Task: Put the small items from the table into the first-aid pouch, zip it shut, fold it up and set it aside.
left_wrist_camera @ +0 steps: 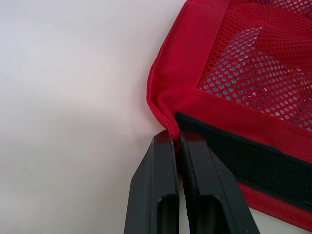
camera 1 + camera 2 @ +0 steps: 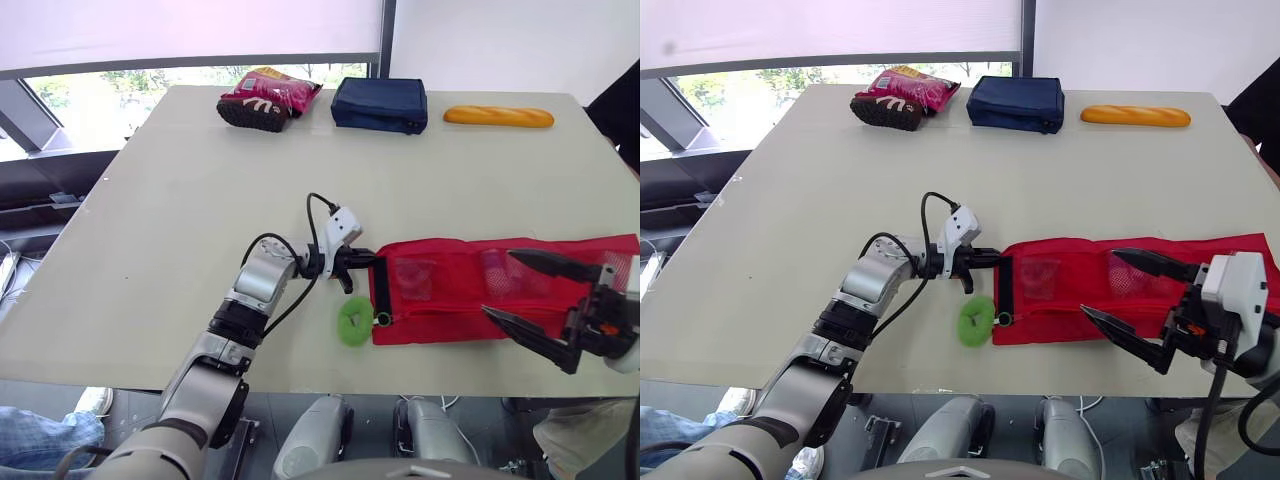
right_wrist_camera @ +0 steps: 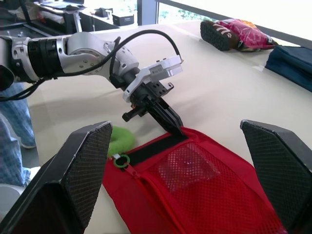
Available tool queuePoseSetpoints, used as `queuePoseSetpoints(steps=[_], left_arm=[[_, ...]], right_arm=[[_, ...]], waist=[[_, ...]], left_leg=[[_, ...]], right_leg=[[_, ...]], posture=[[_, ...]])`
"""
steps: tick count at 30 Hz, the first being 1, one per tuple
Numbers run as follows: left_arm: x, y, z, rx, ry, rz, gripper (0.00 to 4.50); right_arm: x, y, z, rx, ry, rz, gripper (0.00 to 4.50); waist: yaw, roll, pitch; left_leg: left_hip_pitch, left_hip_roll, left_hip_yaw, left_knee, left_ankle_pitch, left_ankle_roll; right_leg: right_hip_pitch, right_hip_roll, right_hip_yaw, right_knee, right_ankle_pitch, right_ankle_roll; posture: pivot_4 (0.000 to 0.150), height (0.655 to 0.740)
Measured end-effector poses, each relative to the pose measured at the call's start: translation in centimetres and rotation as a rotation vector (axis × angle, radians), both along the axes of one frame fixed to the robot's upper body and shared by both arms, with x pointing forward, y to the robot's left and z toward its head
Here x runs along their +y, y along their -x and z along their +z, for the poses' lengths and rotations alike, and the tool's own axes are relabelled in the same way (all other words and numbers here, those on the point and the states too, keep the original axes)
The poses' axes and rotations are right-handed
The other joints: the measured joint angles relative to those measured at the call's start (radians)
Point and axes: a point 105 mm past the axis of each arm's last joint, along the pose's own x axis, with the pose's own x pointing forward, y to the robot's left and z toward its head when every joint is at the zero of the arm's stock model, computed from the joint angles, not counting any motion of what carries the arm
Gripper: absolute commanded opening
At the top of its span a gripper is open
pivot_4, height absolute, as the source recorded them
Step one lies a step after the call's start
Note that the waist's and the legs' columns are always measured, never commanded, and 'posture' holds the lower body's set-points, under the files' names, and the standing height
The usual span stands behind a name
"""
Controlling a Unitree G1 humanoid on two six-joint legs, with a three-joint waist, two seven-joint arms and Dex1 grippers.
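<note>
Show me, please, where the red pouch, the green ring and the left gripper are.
red pouch (image 2: 450, 305): left eye view, on its mesh front.
green ring (image 2: 344, 322): left eye view, on the left part of its band.
left gripper (image 2: 368, 257): left eye view, between its fingertips, at the pouch's corner.

free: table (image 2: 180, 220) left of pouch (image 2: 450, 290) | obstacle: green ring (image 2: 353, 322) beside pouch corner

One each: red pouch (image 2: 440, 325), green ring (image 2: 350, 328), snack bag (image 2: 268, 98), navy case (image 2: 380, 104), bread loaf (image 2: 498, 116).
</note>
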Motion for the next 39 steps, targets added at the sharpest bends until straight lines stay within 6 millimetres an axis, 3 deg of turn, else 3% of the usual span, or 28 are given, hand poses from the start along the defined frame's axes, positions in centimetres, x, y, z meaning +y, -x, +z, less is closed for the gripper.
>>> queuePoseSetpoints(steps=[3,8,16,20,25,31,34,38,39], left_arm=[[0.2,0.0,0.2,0.050,0.048,0.021,0.06],[0.6,-0.1,1.1,0.123,0.136,0.054,0.06],[0.4,-0.2,1.5,0.164,0.158,0.068,0.06],[0.5,-0.2,1.5,0.166,0.157,0.068,0.06],[0.6,-0.2,1.4,0.166,0.152,0.069,0.06],[0.8,-0.2,1.3,0.169,0.141,0.070,0.06],[1.0,-0.2,1.3,0.169,0.136,0.069,0.00],[1.1,-0.3,1.3,0.172,0.128,0.068,0.00],[1.0,-0.3,1.4,0.170,0.126,0.066,0.00]], right_arm=[[1.4,-0.6,-1.0,0.040,0.019,-0.003,4.50],[6.0,-2.2,-3.3,0.095,0.100,0.085,4.50],[10.9,-4.9,-5.9,0.135,0.274,0.212,4.50],[13.6,-3.6,-6.8,0.210,0.313,0.366,4.50],[15.1,-2.3,-8.8,0.310,0.367,0.443,4.50],[15.0,-2.7,-10.9,0.349,0.480,0.373,4.50],[15.5,-2.8,-11.0,0.334,0.493,0.364,3.68],[15.8,-3.9,-11.2,0.293,0.518,0.324,1.87],[15.9,-4.1,-11.2,0.281,0.521,0.317,1.18]], waist=[[-0.003,0.000,0.000],[-0.022,-0.001,0.001],[-0.025,-0.001,0.001],[-0.026,-0.001,0.001],[-0.027,-0.001,0.001],[-0.030,-0.001,0.001],[-0.036,-0.001,0.001],[-0.044,-0.001,0.001],[-0.046,-0.001,0.001]], left_leg=[[0.000,0.000,0.000,0.000,0.000,0.000],[-0.001,0.000,0.000,0.000,0.000,-0.001],[-0.002,-0.001,-0.001,0.001,0.000,-0.001],[-0.002,-0.001,-0.001,0.001,0.000,-0.001],[-0.002,-0.001,-0.002,0.001,0.000,-0.001],[-0.002,-0.001,-0.002,0.001,0.000,-0.001],[-0.002,-0.001,-0.002,0.001,0.001,-0.001],[-0.002,-0.002,-0.002,0.001,0.001,-0.001],[-0.002,-0.002,-0.002,0.001,0.001,-0.001]], right_leg=[[-0.001,0.000,0.000,0.000,0.000,0.000],[-0.001,0.000,-0.001,0.000,0.000,0.000],[-0.002,0.000,-0.001,0.000,0.000,-0.001],[-0.002,0.000,-0.001,0.000,0.000,-0.001],[-0.002,0.000,-0.001,0.001,0.001,-0.001],[-0.003,0.000,-0.001,0.001,0.001,-0.001],[-0.003,0.000,-0.001,0.001,0.001,-0.001],[-0.002,0.000,-0.001,0.002,0.001,-0.001],[-0.003,0.000,-0.001,0.002,0.001,-0.001]], posture=[[0.150,0.7395],[0.150,0.7395],[0.150,0.7395],[0.150,0.7395],[0.150,0.7395],[0.150,0.7395],[0.150,0.7395],[0.150,0.7395],[0.150,0.7395]])
